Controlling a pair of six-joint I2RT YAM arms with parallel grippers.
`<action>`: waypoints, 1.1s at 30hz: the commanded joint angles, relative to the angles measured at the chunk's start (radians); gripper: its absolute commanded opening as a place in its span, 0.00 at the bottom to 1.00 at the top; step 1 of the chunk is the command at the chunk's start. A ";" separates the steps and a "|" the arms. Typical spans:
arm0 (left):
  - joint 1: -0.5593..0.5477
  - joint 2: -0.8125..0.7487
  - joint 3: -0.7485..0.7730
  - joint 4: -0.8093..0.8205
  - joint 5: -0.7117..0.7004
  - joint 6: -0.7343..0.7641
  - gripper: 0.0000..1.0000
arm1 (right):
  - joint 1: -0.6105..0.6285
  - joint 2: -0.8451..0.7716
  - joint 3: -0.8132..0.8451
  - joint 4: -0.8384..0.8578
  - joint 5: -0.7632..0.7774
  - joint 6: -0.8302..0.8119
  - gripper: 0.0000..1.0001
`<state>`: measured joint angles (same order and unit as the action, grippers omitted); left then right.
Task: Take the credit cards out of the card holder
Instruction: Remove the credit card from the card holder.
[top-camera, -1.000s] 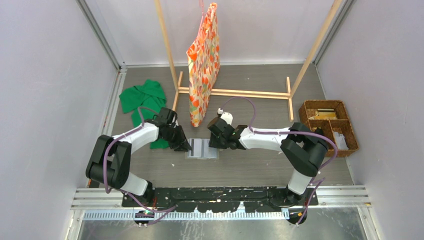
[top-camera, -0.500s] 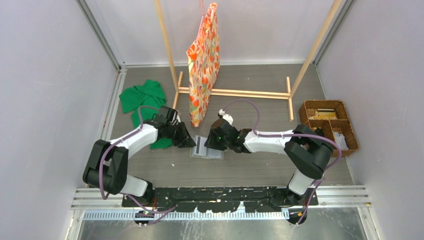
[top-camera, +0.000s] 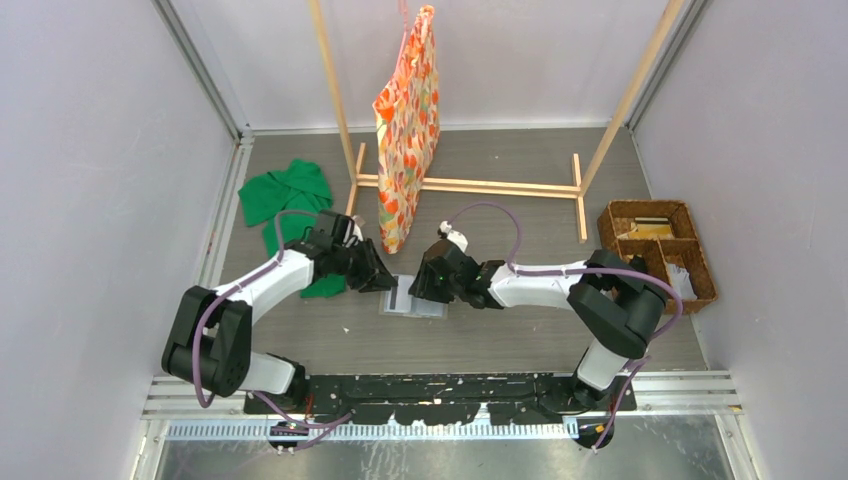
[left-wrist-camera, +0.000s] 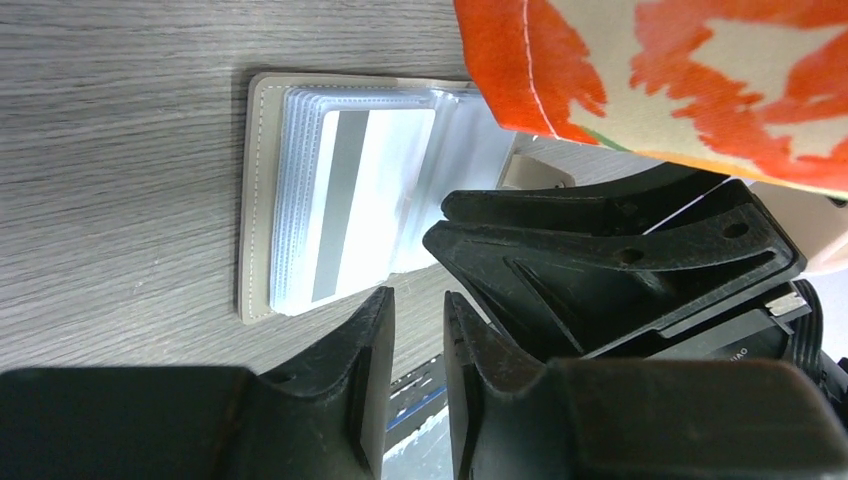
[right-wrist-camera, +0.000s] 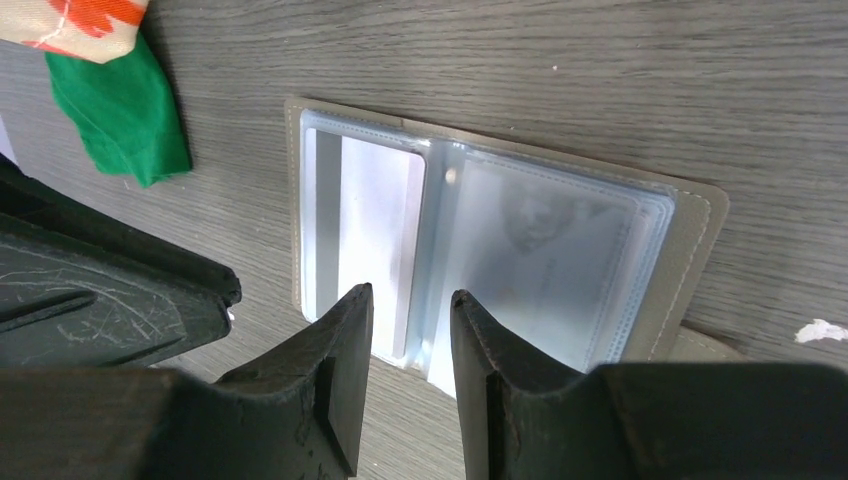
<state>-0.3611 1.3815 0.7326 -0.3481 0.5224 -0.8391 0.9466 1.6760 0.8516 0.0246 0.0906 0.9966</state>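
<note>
The card holder (top-camera: 408, 298) lies open and flat on the table between my two grippers. Its pale translucent pockets face up. A white credit card (left-wrist-camera: 372, 195) with a grey stripe sits in the left pocket (right-wrist-camera: 372, 225). My left gripper (top-camera: 383, 282) is at the holder's left edge, its jaws (left-wrist-camera: 418, 300) a narrow gap apart with nothing between them. My right gripper (top-camera: 422, 290) hovers over the holder's middle by the centre fold, jaws (right-wrist-camera: 412, 295) apart and empty. The right-hand pockets (right-wrist-camera: 550, 260) look cloudy, and I cannot tell what they hold.
An orange floral bag (top-camera: 408, 120) hangs from a wooden rack (top-camera: 470, 185) just behind the holder, its hem close above my left gripper. A green cloth (top-camera: 288, 195) lies at back left. A brown wicker basket (top-camera: 660, 250) stands at the right.
The holder has shifted slightly right and turned a little. My left gripper has edged up and to the right along its left side. My right gripper has moved a little to the left over the holder.
</note>
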 joint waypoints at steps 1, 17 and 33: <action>-0.004 0.001 0.039 -0.009 -0.046 0.002 0.27 | 0.003 -0.024 -0.002 0.070 -0.017 0.008 0.39; -0.006 0.127 0.024 0.021 -0.068 0.008 0.12 | -0.095 0.052 -0.144 0.306 -0.159 0.151 0.31; -0.017 0.196 0.018 0.044 -0.060 0.007 0.07 | -0.127 0.093 -0.205 0.492 -0.263 0.200 0.15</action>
<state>-0.3664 1.5528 0.7361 -0.3336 0.4686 -0.8349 0.8230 1.7573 0.6609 0.4572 -0.1364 1.1896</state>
